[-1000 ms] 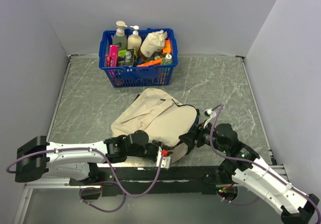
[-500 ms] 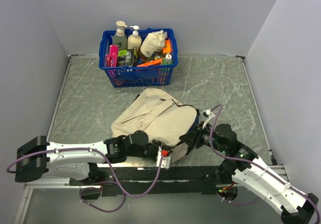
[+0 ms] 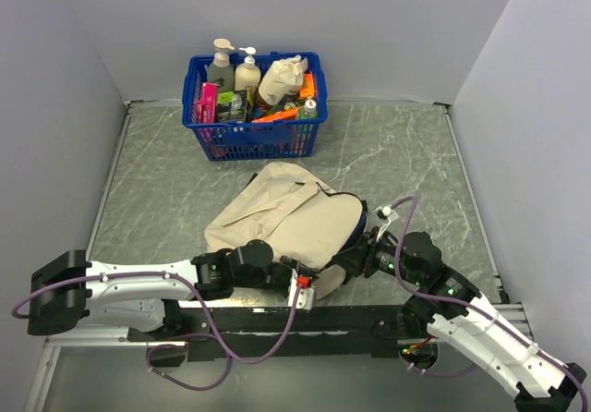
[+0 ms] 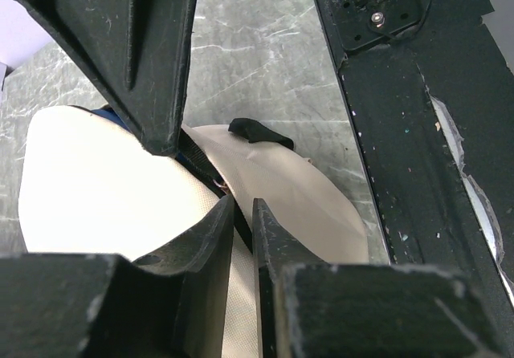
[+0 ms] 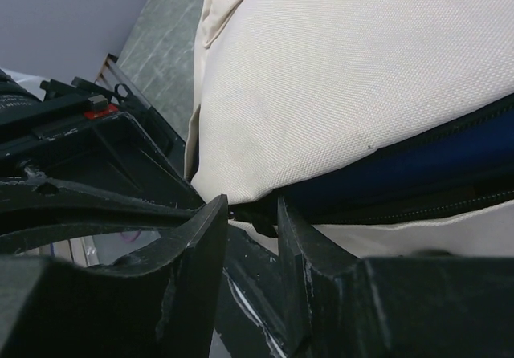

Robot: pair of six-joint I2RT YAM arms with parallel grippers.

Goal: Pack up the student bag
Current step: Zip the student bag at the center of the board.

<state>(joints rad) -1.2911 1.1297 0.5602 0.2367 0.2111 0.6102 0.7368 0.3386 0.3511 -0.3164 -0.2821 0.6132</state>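
The student bag (image 3: 282, 218), a beige fabric backpack, lies flat in the middle of the table. Its near right edge gapes along a black zipper, showing dark blue lining (image 5: 418, 165). My left gripper (image 3: 307, 289) is at the bag's near edge. In the left wrist view it (image 4: 243, 208) is shut on the bag's fabric edge by the black zipper tape. My right gripper (image 3: 344, 266) is at the same near edge, just to the right. In the right wrist view it (image 5: 253, 213) is closing on the black zipper edge (image 5: 255, 217) under the beige flap (image 5: 337, 77).
A blue plastic basket (image 3: 259, 140) full of bottles and packets stands at the back, behind the bag. A black mounting rail (image 3: 323, 320) runs along the table's near edge, just below both grippers, and shows in the left wrist view (image 4: 401, 133). Grey walls enclose three sides.
My right gripper has slid slightly toward the near edge along the bag's zipper line. The left arm and the bag's body have stayed still.
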